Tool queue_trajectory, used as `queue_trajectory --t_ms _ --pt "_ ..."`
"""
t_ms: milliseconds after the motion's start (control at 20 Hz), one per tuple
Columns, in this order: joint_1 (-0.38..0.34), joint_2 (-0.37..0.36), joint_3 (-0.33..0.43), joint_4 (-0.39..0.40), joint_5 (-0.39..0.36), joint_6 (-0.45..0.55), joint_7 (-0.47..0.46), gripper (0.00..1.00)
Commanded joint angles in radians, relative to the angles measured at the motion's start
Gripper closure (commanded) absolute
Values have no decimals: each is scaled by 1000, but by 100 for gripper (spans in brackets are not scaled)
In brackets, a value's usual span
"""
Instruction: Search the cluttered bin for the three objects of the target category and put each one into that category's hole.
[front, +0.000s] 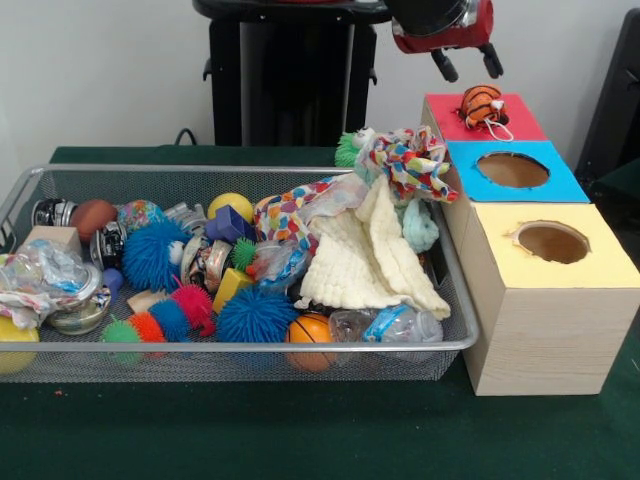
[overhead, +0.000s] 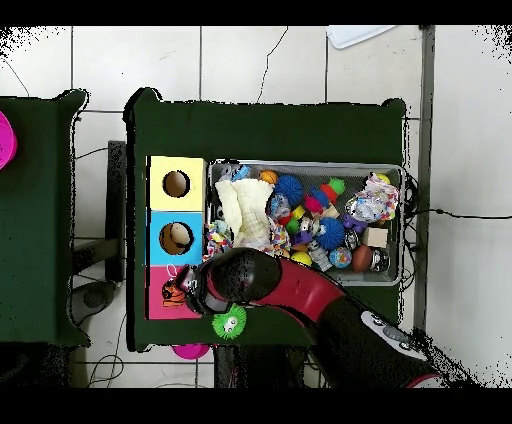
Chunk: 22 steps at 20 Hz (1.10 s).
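Red-and-black arm (overhead: 300, 285) — glossy red shell, black joints (perhaps grey markings) — ending in two black fingers (front: 445, 67).

Arm (overhead: 300, 290) reaches over red box (overhead: 165, 300); bin (overhead: 400, 225) cluttered.

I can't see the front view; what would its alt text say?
A red robot pincer, open and empty, hangs above an orange striped toy sitting on the red box. Blue and yellow boxes stand beside a toy-filled wire bin.

I can read no words, labels, brands or numbers on anything here, not on my boxes (front: 545, 262) nor in my bin (front: 240, 345)
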Motion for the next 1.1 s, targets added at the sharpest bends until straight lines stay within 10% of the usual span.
queue_trajectory --t_ms 50,400,1100 --pt "51 2 -100 -144 -97 126 62 0" --pt "82 -42 -191 -283 -281 223 9 0" --pt "36 0 -156 -313 -325 224 -13 0"
